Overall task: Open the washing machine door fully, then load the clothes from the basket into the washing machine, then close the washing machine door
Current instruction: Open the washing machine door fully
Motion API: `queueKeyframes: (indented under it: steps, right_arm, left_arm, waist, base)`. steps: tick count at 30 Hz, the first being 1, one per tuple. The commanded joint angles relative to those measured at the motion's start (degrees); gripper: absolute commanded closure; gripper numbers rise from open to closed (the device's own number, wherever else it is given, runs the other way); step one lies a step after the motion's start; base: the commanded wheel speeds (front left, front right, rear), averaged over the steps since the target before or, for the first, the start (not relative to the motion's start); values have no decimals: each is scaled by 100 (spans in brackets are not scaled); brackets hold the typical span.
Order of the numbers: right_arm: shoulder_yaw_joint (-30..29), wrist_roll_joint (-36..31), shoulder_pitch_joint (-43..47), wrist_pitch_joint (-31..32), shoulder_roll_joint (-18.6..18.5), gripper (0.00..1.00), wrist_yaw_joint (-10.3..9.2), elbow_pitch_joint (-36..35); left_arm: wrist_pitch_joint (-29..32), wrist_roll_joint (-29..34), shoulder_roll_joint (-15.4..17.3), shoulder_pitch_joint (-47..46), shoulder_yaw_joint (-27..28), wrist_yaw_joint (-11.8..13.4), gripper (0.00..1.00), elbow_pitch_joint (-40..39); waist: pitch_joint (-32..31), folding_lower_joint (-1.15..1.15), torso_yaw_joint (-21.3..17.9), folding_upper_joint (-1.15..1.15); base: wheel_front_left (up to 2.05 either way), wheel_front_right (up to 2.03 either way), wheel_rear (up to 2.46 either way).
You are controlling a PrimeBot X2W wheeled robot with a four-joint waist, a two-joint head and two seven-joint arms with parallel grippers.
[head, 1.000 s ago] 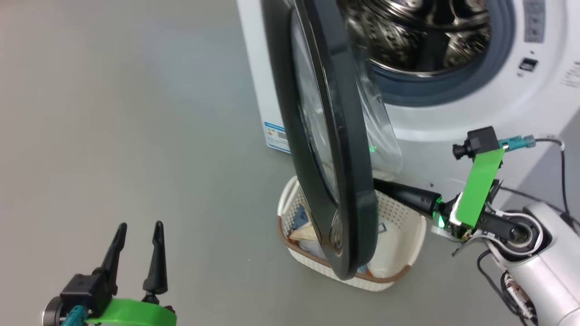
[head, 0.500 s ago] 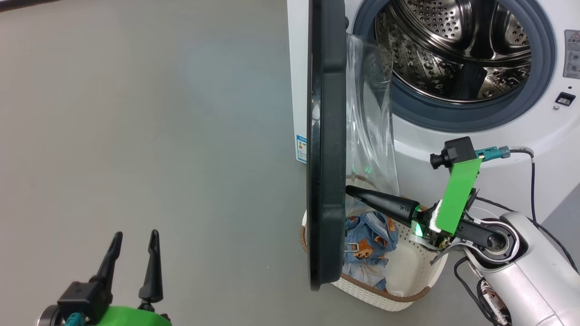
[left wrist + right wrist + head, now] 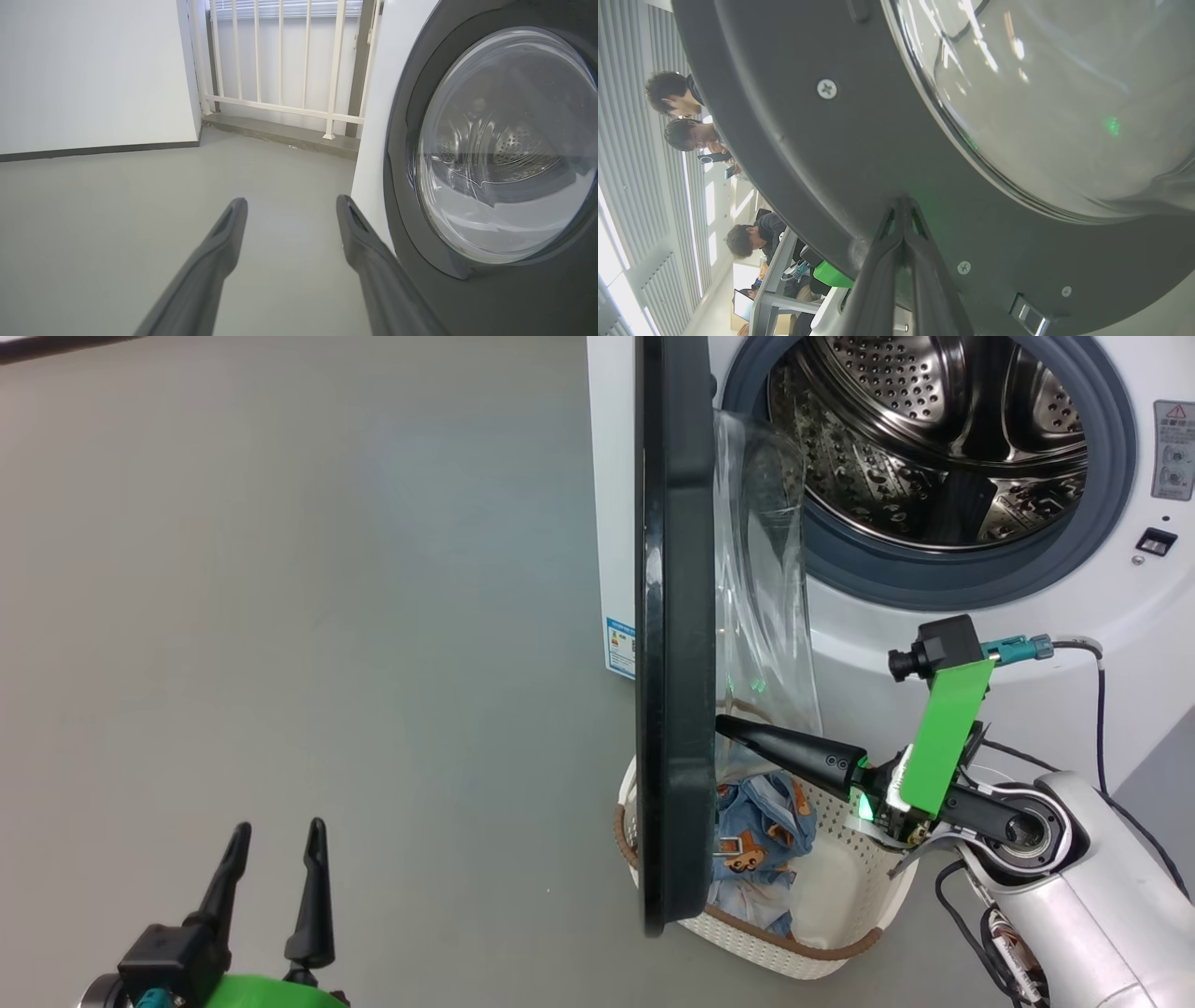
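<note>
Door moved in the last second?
Yes. The washing machine door swung left, wider open: against the basket it covered the middle, now only the left rim.

Head overhead, right wrist close, facing door (image 3: 674, 616), left wrist looking mostly past it.

The washing machine door (image 3: 674, 616) has swung further open, with the right pincer (image 3: 726, 726) pressed against its inner face.

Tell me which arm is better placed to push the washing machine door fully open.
The right, probably. The shut right tool points at the inner face of the washing machine door, apparently touching it. The open left tool hovers apart on the outer side.
</note>
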Motion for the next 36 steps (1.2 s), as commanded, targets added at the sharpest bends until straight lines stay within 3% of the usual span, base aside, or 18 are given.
queueKeyframes:
  steps: [1,19,25,27,28,36]
  right_arm:
    - [-27,-41,78,21,82,100,10,-150]
    - [-333,-328,198,75,190,97,10,-304]
    - [-401,-440,248,26,205,43,10,-458]
    - [-431,-480,264,-10,203,7,10,-514]
    - [-443,-509,272,-34,198,0,10,-537]
    - [-529,-736,351,-316,174,0,10,-844]
  left_arm:
    - [-46,40,109,-144,155,-48,0,-122]
    - [-46,62,103,-146,186,-56,0,-105]
    - [-46,68,103,-152,187,-57,0,-120]
    - [-46,66,102,-147,183,-57,0,-130]
    - [-46,63,102,-145,184,-57,0,-137]
    - [-46,59,102,-120,249,-58,0,-234]
  waist:
    - [-10,0,-8,0]
    - [-91,0,-295,0]
    - [-121,0,-516,0]
    - [-122,0,-598,0]
    - [-120,0,-642,0]
    - [-86,0,-1036,0]
  base:
    - [0,0,0]
    - [0,0,0]
    - [0,0,0]
    - [0,0,0]
    - [0,0,0]
    - [0,0,0]
